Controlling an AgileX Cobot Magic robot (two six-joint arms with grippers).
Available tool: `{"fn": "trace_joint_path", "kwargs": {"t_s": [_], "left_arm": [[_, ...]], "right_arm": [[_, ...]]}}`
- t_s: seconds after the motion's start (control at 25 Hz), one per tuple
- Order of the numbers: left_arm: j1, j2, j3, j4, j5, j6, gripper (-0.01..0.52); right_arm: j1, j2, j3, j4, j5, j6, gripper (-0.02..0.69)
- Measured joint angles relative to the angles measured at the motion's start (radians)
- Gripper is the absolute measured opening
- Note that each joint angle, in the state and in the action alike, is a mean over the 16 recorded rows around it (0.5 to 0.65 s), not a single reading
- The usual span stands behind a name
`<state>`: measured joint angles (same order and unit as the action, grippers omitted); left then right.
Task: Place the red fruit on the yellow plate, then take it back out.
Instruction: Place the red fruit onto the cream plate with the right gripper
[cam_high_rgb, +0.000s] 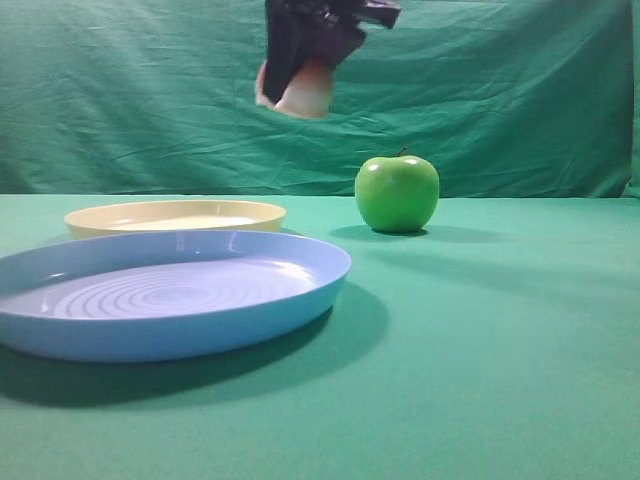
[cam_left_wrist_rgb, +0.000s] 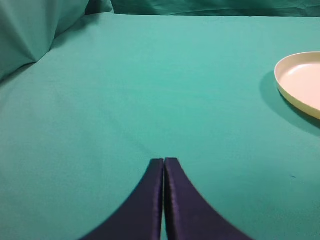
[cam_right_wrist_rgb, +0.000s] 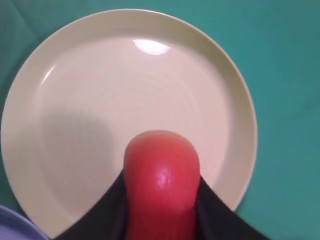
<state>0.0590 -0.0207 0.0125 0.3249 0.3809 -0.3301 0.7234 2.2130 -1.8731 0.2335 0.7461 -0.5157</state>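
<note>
My right gripper (cam_high_rgb: 300, 80) hangs high above the table, shut on the red fruit (cam_high_rgb: 305, 92), whose pale underside shows below the black fingers. In the right wrist view the red fruit (cam_right_wrist_rgb: 162, 180) sits between both fingers, well above the yellow plate (cam_right_wrist_rgb: 90, 100), which lies directly below and holds nothing. From the front, the yellow plate (cam_high_rgb: 175, 214) lies at the back left. My left gripper (cam_left_wrist_rgb: 164, 161) is shut with nothing in it, low over bare green cloth, and the yellow plate's rim (cam_left_wrist_rgb: 285, 85) shows at its right.
A large light-blue plate (cam_high_rgb: 170, 330) sits in front of the yellow one, its edge (cam_right_wrist_rgb: 12, 225) at the lower left of the right wrist view. A green apple (cam_high_rgb: 397, 193) stands to the right of the plates. Green cloth covers the table and backdrop.
</note>
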Motion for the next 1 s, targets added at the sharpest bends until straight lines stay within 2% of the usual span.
{"fn": "trace_joint_path", "kwargs": {"t_s": [0.12, 0.24, 0.52, 0.76, 0.88, 1.0], "left_arm": [[0.0, 0.0, 0.0, 0.0, 0.0, 0.0, 0.0], [0.0, 0.0, 0.0, 0.0, 0.0, 0.0, 0.0], [0.0, 0.0, 0.0, 0.0, 0.0, 0.0, 0.0], [0.0, 0.0, 0.0, 0.0, 0.0, 0.0, 0.0], [0.0, 0.0, 0.0, 0.0, 0.0, 0.0, 0.0], [0.0, 0.0, 0.0, 0.0, 0.0, 0.0, 0.0]], "right_arm": [[0.01, 0.047, -0.018, 0.039, -0.036, -0.053, 0.196], [0.014, 0.08, -0.025, 0.077, -0.068, -0.1, 0.234], [0.016, 0.115, -0.036, 0.13, -0.1, -0.167, 0.423], [0.014, 0.09, -0.067, 0.12, -0.043, -0.148, 0.565], [0.007, 0.05, -0.091, 0.096, 0.018, -0.086, 0.551], [-0.007, -0.005, -0.115, 0.063, 0.099, 0.002, 0.458]]}}
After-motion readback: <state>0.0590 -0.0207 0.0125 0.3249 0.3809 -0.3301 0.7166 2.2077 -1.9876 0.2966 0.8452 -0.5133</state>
